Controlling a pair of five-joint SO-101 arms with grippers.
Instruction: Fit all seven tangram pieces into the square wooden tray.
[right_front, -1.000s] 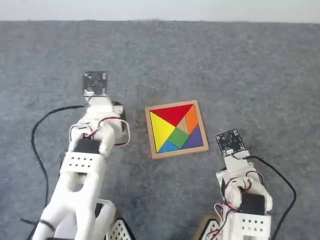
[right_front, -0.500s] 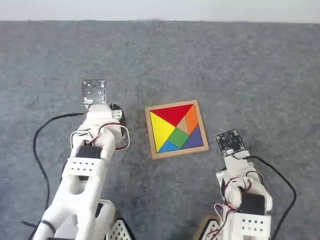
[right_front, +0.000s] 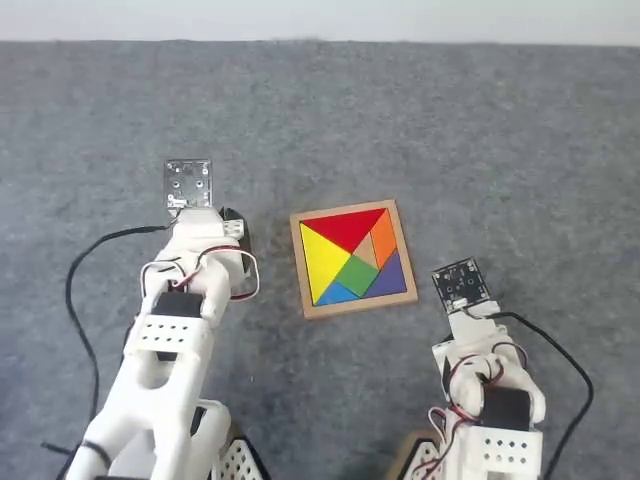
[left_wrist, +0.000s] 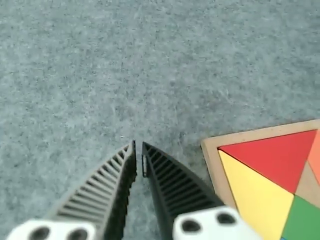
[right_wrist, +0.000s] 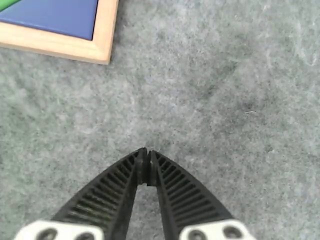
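A: Where is the tray being shown?
B: The square wooden tray is lying flat on the grey felt-like tabletop, between the two arms. It is being filled by the red triangle piece, yellow triangle piece, green square piece, orange piece, purple triangle piece and blue triangle piece.
A: And the seventh?
B: A tan patch is being seen mid-tray. Whether it is a piece or bare floor cannot be told.
A: Tools?
B: The left tool is being held all but closed, nothing gripped, over bare tabletop just beside the tray's red corner. The right tool is being held closed, tips touching, empty, near the purple corner.
A: Step?
B: Probably a final check, going by the fill. Both tools are best being kept closed and clear of the rim, so the tray is not being nudged. Any raised piece should be pressed flat from straight above, never pushed sideways.
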